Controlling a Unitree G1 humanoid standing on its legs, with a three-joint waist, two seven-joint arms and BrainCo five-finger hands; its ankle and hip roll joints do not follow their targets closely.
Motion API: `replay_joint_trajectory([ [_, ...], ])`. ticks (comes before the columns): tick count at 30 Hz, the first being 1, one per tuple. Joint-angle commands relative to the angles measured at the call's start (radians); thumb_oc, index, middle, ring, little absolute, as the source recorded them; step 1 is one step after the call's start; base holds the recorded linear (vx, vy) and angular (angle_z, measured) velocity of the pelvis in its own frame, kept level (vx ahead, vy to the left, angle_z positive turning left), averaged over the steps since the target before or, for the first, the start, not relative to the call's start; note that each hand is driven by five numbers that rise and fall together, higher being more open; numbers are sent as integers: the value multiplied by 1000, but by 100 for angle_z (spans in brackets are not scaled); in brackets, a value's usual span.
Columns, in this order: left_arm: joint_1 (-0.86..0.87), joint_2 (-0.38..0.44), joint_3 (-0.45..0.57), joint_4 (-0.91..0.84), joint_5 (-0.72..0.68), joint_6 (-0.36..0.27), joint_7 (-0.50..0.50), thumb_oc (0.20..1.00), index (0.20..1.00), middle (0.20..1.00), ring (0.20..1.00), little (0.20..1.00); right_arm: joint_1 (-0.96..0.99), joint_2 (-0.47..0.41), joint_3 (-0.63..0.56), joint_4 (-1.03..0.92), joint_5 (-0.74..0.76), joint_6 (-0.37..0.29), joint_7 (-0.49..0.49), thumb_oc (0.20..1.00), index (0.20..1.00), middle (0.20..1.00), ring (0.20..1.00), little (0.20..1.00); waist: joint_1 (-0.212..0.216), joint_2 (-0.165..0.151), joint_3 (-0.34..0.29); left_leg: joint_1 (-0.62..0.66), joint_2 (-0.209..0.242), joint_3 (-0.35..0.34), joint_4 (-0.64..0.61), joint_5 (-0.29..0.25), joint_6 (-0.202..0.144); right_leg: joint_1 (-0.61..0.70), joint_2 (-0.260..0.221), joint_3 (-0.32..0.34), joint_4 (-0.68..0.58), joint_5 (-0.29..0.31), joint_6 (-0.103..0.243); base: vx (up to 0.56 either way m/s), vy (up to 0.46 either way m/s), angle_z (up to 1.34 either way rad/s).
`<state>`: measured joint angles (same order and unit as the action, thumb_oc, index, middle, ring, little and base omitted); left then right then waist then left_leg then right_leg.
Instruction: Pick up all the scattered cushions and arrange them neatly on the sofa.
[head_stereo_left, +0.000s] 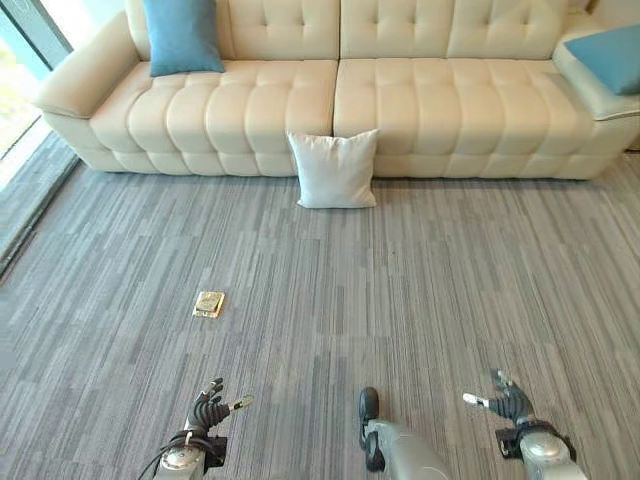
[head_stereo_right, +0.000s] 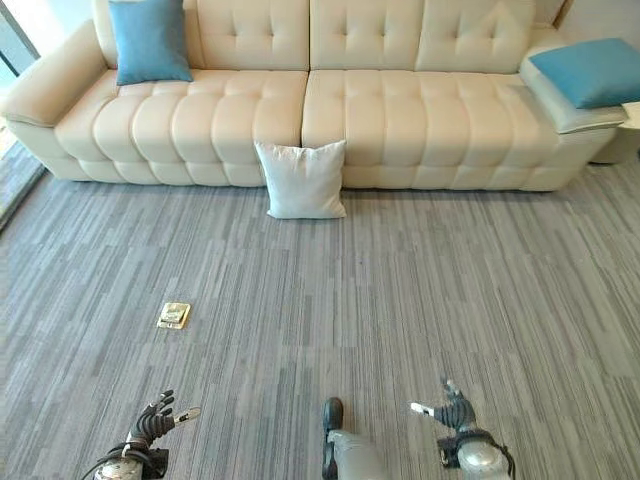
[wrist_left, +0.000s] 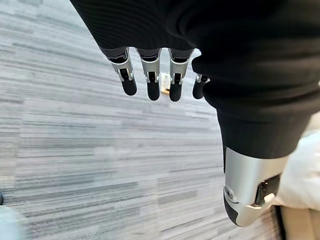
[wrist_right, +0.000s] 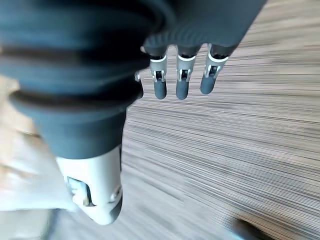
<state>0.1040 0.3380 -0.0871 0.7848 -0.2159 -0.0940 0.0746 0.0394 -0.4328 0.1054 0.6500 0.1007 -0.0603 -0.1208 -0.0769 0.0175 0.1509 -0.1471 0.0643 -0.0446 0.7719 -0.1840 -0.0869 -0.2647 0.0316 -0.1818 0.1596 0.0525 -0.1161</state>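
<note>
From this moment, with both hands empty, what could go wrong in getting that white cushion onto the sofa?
The white cushion stands on the carpet, leaning on the sofa front; a poor grasp could tip it flat. A small brass floor plate lies on the left of the path and could catch a foot. Left hand and right hand are open and far from the cushion, so a long approach remains.

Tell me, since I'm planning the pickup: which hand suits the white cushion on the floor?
Neither clearly. The white cushion leans against the sofa, centred between the open left hand and right hand.
</note>
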Motion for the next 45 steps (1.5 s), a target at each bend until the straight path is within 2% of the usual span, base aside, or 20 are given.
replay_joint_trajectory([
  [1, -48, 59, -8, -45, -1, -31, -9, 1000, 1000, 1000, 1000, 1000, -6, -42, -12, -28, 41, -15, -14, 1000, 1000, 1000, 1000, 1000, -9, -39, 35, 78, 18, 139, -190, 157, 47, 49, -47, 57, -14, -99, 133, 357, -86, -29],
  [5, -57, 60, -25, -48, 7, -31, -16, 1000, 1000, 1000, 1000, 1000, -14, -49, -30, -4, 47, -13, -25, 1000, 1000, 1000, 1000, 1000, 16, -59, 60, -95, 10, 204, -341, 63, 67, 138, -81, 65, -37, -138, 160, 329, 23, -19],
  [11, -69, 68, -38, -47, 23, -28, -3, 1000, 1000, 1000, 1000, 1000, -18, -38, -27, 38, 36, -8, -53, 1000, 1000, 1000, 1000, 1000, 61, -48, 57, -235, 22, 152, -729, 258, 2, 298, -62, 114, -96, -210, 181, 435, 128, -26],
  [15, -59, 73, -41, -50, 37, -24, -7, 1000, 1000, 1000, 1000, 1000, -1, -25, -39, 39, 17, 4, -40, 1000, 1000, 1000, 1000, 1000, 80, -49, 27, -251, 46, 160, -748, 305, -3, 391, -87, 166, -89, -248, 202, 539, 279, -17],
  [17, -58, 76, -39, -50, 46, -20, -10, 1000, 1000, 1000, 1000, 1000, 13, -11, -46, 34, 4, 6, -32, 1000, 1000, 1000, 1000, 1000, 82, -56, 14, -272, 40, 168, -658, 336, 2, 420, -119, 165, -71, -241, 217, 536, 333, -48],
  [19, -60, 81, -40, -47, 53, -20, -10, 1000, 1000, 1000, 1000, 1000, 14, -3, -46, 34, 4, 5, -29, 1000, 1000, 1000, 1000, 1000, 83, -66, 2, -274, 34, 172, -625, 323, 10, 409, -140, 168, -48, -211, 227, 393, 267, -35],
  [20, -66, 100, -35, -60, 57, -20, -12, 1000, 1000, 1000, 1000, 1000, 12, 15, -37, 25, 4, 2, -21, 1000, 1000, 1000, 1000, 1000, 82, -93, -7, -251, 11, 190, -583, 273, 33, 374, -186, 174, 46, -103, 249, 389, 294, -26],
  [23, -64, 135, -19, -92, 53, -20, -5, 1000, 1000, 1000, 1000, 1000, -13, 28, -8, 4, -5, 5, -15, 1000, 1000, 1000, 1000, 1000, 90, -105, 8, -194, -2, 222, -549, 188, 84, 275, -254, 157, 232, 78, 250, 376, 332, -20],
  [25, -55, 142, -9, -97, 49, -18, 5, 1000, 1000, 1000, 1000, 1000, -32, 38, 18, -7, -16, 8, -13, 1000, 1000, 1000, 1000, 1000, 97, -94, 24, -126, -1, 236, -550, 140, 106, 219, -289, 114, 270, 97, 234, 405, 327, -15],
  [27, -63, 131, -5, -74, 45, -17, 5, 1000, 1000, 1000, 1000, 1000, -47, 30, 27, -6, -13, 8, -9, 1000, 1000, 1000, 1000, 1000, 67, -76, 39, -22, -32, 200, -613, 116, 115, 99, -173, 124, 260, -31, 215, 529, 279, -12],
  [29, -74, 123, -9, -58, 43, -16, 5, 1000, 1000, 1000, 1000, 1000, -57, 24, 32, -6, -4, 5, -12, 1000, 1000, 1000, 1000, 1000, 47, -75, 54, 37, -55, 187, -638, 90, 116, 50, -124, 101, 182, -76, 215, 386, 117, 23],
  [31, -79, 113, -11, -48, 36, -15, 5, 1000, 1000, 1000, 1000, 1000, -62, 22, 36, -2, 2, 5, -14, 1000, 1000, 1000, 1000, 1000, 34, -79, 61, 81, -73, 179, -662, 77, 117, 17, -99, 86, 113, -64, 223, 284, 54, 32],
  [33, -97, 91, -14, -23, 39, -13, 5, 1000, 1000, 1000, 1000, 1000, -67, 14, 41, 9, 5, 9, -16, 1000, 1000, 1000, 1000, 1000, 3, -84, 74, 179, -119, 133, -701, 34, 112, -49, -62, 54, -76, -9, 256, 560, 26, 65],
  [35, -101, 83, -17, -20, 46, -17, 0, 1000, 1000, 1000, 1000, 1000, -64, 10, 41, 3, 0, 9, -12, 1000, 1000, 1000, 1000, 1000, -8, -85, 71, 218, -130, 113, -706, 9, 100, -84, -67, 13, -147, 15, 267, 631, -49, 62],
  [39, -86, 74, -40, -25, 70, -21, -20, 1000, 1000, 1000, 1000, 1000, -31, 3, 32, -19, 11, 6, 6, 1000, 1000, 1000, 1000, 1000, -40, -71, 49, 323, -115, 61, -705, -43, 73, -85, -88, 43, -116, 59, 256, 575, -156, 55],
  [40, -82, 60, -52, -2, 75, -22, -24, 1000, 1000, 1000, 1000, 1000, -22, -4, 34, -17, 8, 2, 13, 1000, 1000, 1000, 1000, 1000, -54, -44, 29, 341, -73, 67, -653, -23, 33, -68, -84, 27, -69, 49, 233, 301, -135, 56],
  [41, -82, 60, -52, -2, 75, -22, -24, 1000, 1000, 1000, 1000, 1000, -23, -3, 35, -17, 8, 2, 13, 1000, 1000, 1000, 1000, 1000, -56, -47, 27, 338, -76, 65, -654, -20, 33, -70, -88, 26, -70, 51, 234, 454, -224, 49],
  [42, -85, 54, -58, 0, 73, -21, -26, 1000, 1000, 1000, 1000, 1000, -18, -2, 30, -27, 9, -1, 14, 1000, 1000, 1000, 1000, 1000, -61, -37, 28, 318, -42, 89, -580, 36, -3, -50, -85, 18, -57, 39, 221, 327, -243, 58],
  [43, -86, 53, -73, -21, 64, -20, -35, 1000, 1000, 1000, 1000, 1000, -22, -15, 33, -34, 20, -5, 12, 1000, 1000, 1000, 1000, 1000, -56, -46, 40, 192, 9, 121, -320, 145, -9, -3, -89, 16, -53, 5, 182, 328, -243, 39],
  [45, -88, 52, -76, -21, 56, -22, -35, 1000, 1000, 1000, 1000, 1000, -28, -22, 37, -31, 28, -7, 8, 1000, 1000, 1000, 1000, 1000, -54, -54, 39, 156, 9, 127, -265, 169, -2, 9, -83, 24, -57, -5, 168, 247, -175, 29],
])
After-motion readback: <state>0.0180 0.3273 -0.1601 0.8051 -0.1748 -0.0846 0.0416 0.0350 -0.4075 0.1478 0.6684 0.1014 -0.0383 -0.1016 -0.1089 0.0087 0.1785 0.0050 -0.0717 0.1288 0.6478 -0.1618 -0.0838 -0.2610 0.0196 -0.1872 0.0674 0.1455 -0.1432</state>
